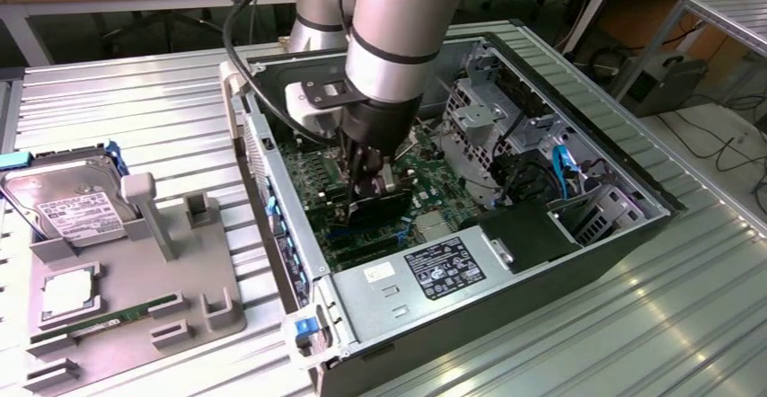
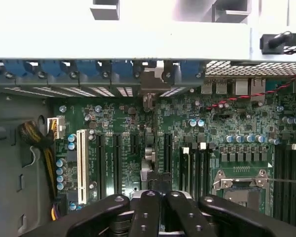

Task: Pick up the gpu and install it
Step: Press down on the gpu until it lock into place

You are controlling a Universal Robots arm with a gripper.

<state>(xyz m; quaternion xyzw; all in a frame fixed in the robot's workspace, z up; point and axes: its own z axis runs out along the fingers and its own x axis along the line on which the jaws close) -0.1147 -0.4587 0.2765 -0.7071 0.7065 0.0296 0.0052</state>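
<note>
The open computer case [image 1: 599, 159] lies on its side on the metal table. My gripper [image 1: 366, 184] reaches down into it over the green motherboard [image 1: 419, 226]. The gpu [image 1: 374, 207], a thin black card, stands on edge just below the fingers. In the wrist view the gpu [image 2: 148, 148] appears edge-on, running from my gripper [image 2: 155, 195] to the rear slot openings, with its silver bracket [image 2: 148, 84] at the case's back wall. It stands over the motherboard [image 2: 217, 123] among the black expansion slots. The gripper is shut above the card.
A white slot [image 2: 81, 158] and a yellow-black cable bundle [image 2: 37, 138] lie to one side of the card, and the processor socket [image 2: 239, 180] to the other. On the exterior view's left, a grey fixture [image 1: 180, 289] holds a hard drive [image 1: 72, 204] and a green memory stick [image 1: 108, 316].
</note>
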